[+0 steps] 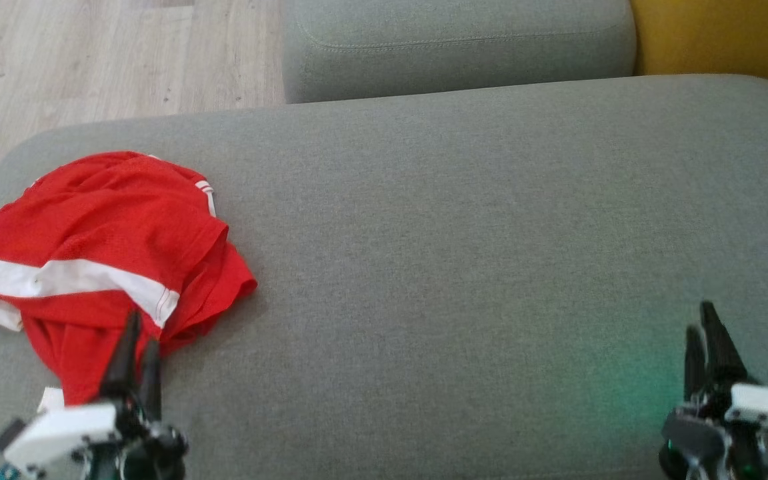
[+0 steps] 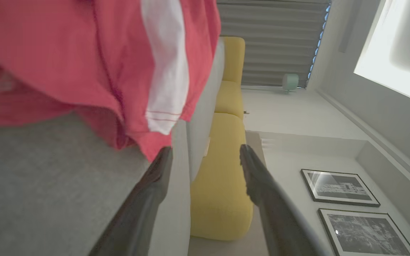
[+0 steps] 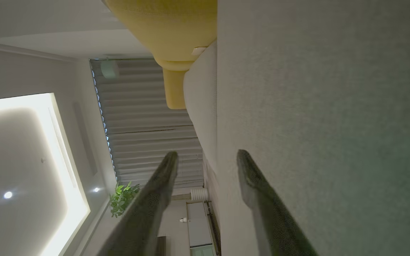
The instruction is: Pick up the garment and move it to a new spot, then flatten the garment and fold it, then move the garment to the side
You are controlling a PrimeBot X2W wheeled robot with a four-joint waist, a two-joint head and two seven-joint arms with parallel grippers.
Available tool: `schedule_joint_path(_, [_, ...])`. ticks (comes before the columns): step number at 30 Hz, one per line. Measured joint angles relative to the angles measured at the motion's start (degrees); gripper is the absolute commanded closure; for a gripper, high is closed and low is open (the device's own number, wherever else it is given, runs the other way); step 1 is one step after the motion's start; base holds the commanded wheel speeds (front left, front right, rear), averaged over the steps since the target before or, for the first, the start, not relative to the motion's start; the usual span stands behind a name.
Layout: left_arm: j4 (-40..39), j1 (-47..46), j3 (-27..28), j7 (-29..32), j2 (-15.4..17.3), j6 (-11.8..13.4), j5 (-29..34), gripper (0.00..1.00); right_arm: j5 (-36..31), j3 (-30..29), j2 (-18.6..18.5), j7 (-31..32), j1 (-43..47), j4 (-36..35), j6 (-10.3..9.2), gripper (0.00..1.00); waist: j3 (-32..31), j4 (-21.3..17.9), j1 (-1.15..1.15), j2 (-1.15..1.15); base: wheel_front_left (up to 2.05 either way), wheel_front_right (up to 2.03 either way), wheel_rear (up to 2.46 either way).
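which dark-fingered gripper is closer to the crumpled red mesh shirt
The left gripper: it reaches the garment's near edge, while the right gripper sits far across the grey fabric cushion.

One garment (image 1: 97, 227), two pincers (image 1: 143, 330) (image 1: 699, 319), seemingly two cushions (image 1: 457, 233) (image 1: 457, 47)

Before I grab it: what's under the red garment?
The garment lies bunched on the grey cushion. A white scrap pokes out at its near edge, maybe its own sleeve. Anything else beneath is covered.
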Motion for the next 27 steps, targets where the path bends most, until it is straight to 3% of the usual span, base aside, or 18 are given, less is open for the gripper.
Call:
schedule_joint_path(15, [0.0,2.0,0.2,-2.1,-0.3,0.1,2.1,0.0,-4.1,0.7,0.1,-2.2,1.3,0.5,0.0,0.0,-0.4,-0.1,0.0,0.0,0.0,0.0,0.0])
schedule_joint_path(27, [-3.0,1.8,2.6,-4.2,-0.3,0.4,9.0,0.0,-16.1,0.0,0.1,-4.1,1.1,-1.5,0.0,0.0,-0.7,-0.1,0.0,0.0,0.0,0.0,0.0])
